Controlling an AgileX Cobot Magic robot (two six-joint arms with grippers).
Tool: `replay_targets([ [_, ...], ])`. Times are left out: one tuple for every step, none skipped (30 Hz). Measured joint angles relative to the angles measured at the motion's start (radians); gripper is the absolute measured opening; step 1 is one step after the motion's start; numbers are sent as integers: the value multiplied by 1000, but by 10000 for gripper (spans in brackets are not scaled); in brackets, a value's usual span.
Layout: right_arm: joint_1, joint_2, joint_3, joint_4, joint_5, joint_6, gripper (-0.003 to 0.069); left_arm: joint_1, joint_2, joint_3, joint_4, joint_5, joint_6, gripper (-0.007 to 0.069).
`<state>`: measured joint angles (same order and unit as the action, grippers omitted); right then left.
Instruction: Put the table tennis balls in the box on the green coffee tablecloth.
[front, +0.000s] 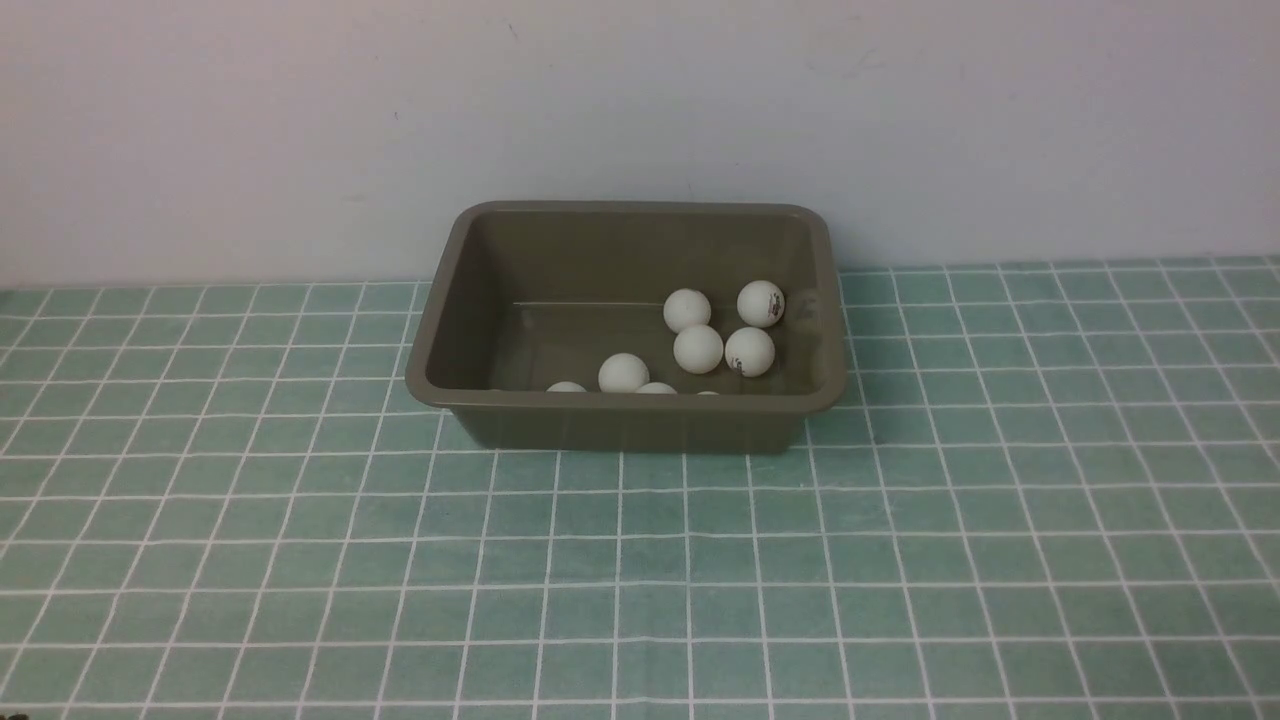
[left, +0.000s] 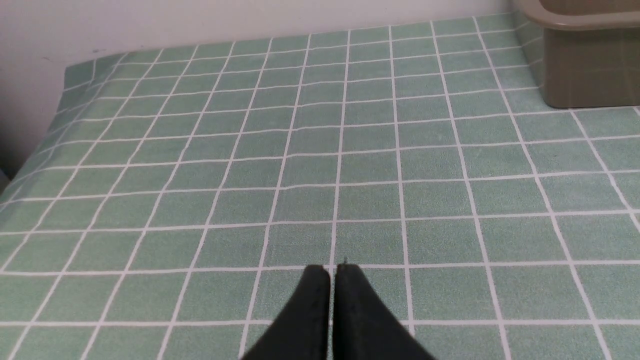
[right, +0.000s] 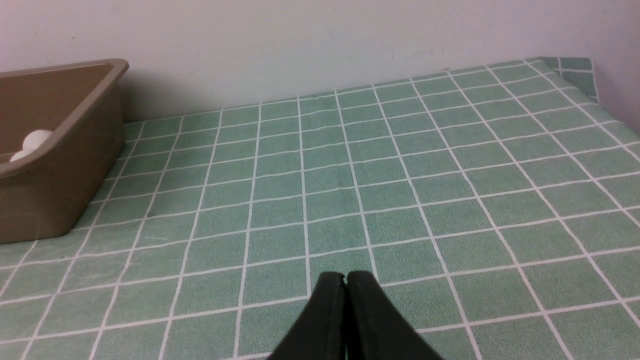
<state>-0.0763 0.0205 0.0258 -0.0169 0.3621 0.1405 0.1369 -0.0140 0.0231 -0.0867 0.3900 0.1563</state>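
Observation:
The olive-brown box (front: 625, 420) stands on the green coffee tablecloth (front: 640, 570) near the back wall. Several white table tennis balls (front: 698, 348) lie inside it, mostly toward its right and front; some are half hidden behind the front rim. Neither arm shows in the front view. In the left wrist view my left gripper (left: 332, 270) is shut with nothing in it, low over bare cloth, with a corner of the box (left: 590, 70) far off. In the right wrist view my right gripper (right: 346, 277) is shut and empty too, and the box (right: 45, 200) with two balls (right: 35, 140) lies well away.
A pale wall (front: 640, 110) rises right behind the box. The cloth's far left edge (left: 65, 85) shows in the left wrist view and its far right corner (right: 575, 65) in the right wrist view.

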Motion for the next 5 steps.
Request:
replay_targets([
  [0,0,0,0,0,0,-10,0,0,0,0,0,0,-4],
  [0,0,0,0,0,0,-10,0,0,0,0,0,0,-4],
  [0,0,0,0,0,0,-10,0,0,0,0,0,0,-4],
  [0,0,0,0,0,0,-10,0,0,0,0,0,0,-4],
  [0,0,0,0,0,0,-10,0,0,0,0,0,0,-4],
])
